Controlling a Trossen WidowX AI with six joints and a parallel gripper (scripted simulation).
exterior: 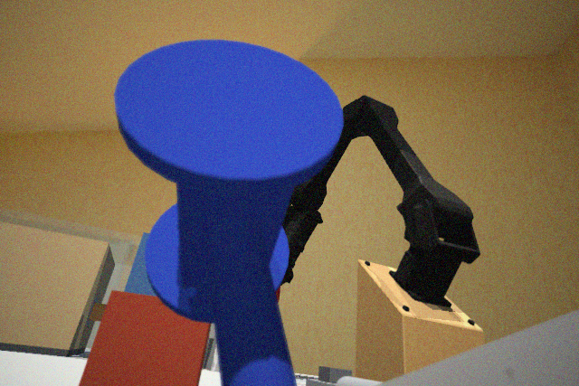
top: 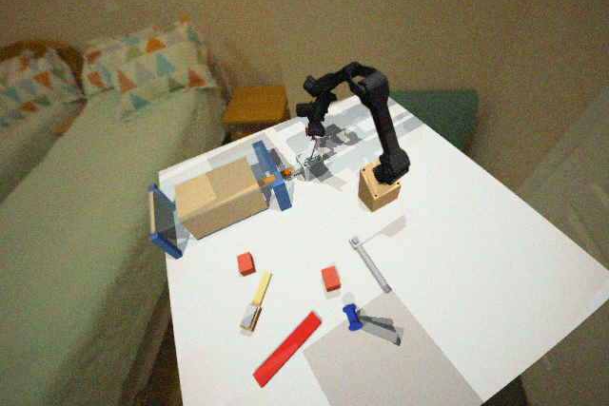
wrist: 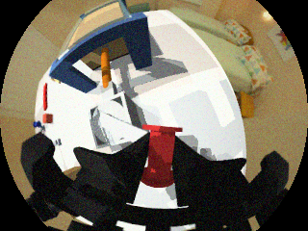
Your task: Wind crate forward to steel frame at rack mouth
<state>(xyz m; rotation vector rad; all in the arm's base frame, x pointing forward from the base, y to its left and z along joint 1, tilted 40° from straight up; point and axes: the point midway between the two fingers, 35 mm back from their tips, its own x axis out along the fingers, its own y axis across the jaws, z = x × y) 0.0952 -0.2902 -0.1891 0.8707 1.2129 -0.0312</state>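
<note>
The cardboard-brown crate sits flat in the clear-panelled cubby. A gap shows between its front and the blue frame at the mouth. An orange rod runs through the mouth to the grey winch. A handle with a grey arm stands on the winch, its key end down at the winch top; how deep it sits is hidden. My gripper is shut on its red knob, beyond the winch from the frame. In the exterior view the fingers are mostly hidden.
A blue-knobbed handle, a grey wrench, a brush, a red bar and two red blocks lie on the near side. The arm's wooden base stands right of the winch.
</note>
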